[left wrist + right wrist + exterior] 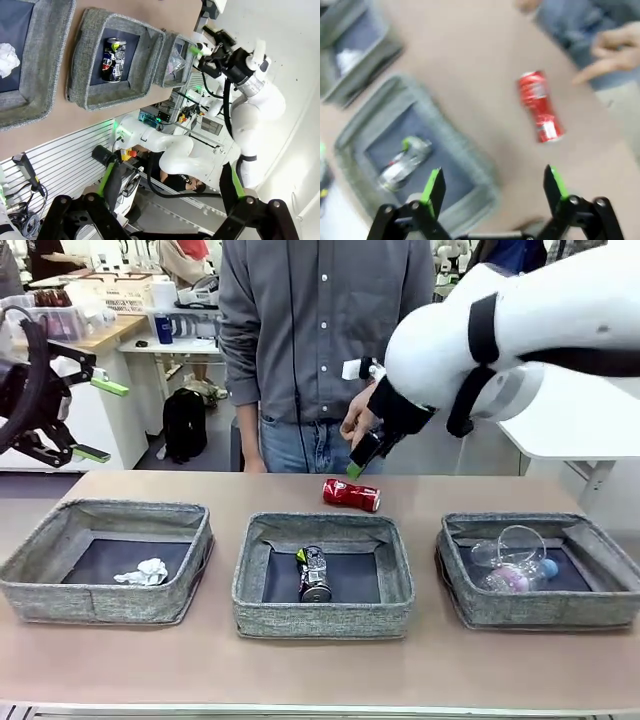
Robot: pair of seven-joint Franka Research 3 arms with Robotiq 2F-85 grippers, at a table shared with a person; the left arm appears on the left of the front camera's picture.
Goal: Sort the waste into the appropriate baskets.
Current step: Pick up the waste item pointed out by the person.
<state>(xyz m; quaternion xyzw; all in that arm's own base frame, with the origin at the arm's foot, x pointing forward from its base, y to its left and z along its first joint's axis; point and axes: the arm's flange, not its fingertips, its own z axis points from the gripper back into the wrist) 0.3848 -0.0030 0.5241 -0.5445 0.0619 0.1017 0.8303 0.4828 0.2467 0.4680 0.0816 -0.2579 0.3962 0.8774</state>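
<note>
Now: middle basket (323,614) holds dark can (313,574).

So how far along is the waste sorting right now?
Mostly done: paper lies in the left basket, the dark can in the middle basket, the bottle and cup in the right basket. Nothing is held; the open right gripper hangs above the red can, which is left on the table.
</note>
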